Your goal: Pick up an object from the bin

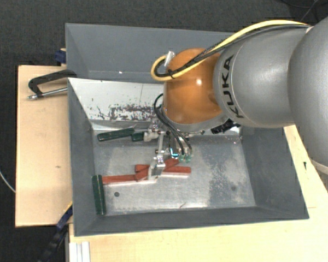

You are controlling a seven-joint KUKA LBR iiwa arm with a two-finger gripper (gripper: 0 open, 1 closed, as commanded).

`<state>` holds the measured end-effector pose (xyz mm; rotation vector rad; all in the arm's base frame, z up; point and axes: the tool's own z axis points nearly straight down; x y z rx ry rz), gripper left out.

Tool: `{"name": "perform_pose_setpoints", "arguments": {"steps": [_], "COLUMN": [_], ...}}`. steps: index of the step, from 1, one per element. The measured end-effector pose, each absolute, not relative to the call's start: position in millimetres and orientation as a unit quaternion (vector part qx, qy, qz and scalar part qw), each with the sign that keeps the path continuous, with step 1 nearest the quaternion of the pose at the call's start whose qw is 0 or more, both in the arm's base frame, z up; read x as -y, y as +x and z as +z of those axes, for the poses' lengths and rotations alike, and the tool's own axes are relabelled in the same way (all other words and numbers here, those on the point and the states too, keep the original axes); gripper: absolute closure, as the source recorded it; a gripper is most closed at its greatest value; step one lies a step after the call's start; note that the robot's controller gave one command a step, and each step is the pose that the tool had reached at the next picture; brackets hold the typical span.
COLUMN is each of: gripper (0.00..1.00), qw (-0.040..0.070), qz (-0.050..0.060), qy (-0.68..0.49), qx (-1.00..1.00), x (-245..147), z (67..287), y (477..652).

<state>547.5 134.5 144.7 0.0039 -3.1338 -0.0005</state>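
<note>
Nearest to us is the grey arm, reaching in over the bin's right edge with its orange cover and yellow cable. Below the cover, the gripper hangs low over the middle of the bin. We cannot tell whether it is spread or closed, because the wrist crowds it, and we see nothing plainly held in it. Right beneath its tip lie flat red-brown pieces: a short block just toward the right edge, and a long strip running off toward the left edge, with the gripper's pale metal fingertip in front of where they meet. Their long axis runs roughly parallel to the front edge, so we judge a grasp would have to close across it, front to back. Whether block and strip are one thing is hard to make out. Farther out, a dark green bar lies near the front-left corner, and a dark green-handled tool lies along the back wall.
</note>
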Motion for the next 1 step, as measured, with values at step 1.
{"name": "perform_pose_setpoints", "arguments": {"steps": [1], "gripper": [0.0], "qw": [0.0], "qz": [-0.001], "qy": [0.001], "qx": [1.0], "x": [-134.0], "z": [149.5], "y": [549.4]}}
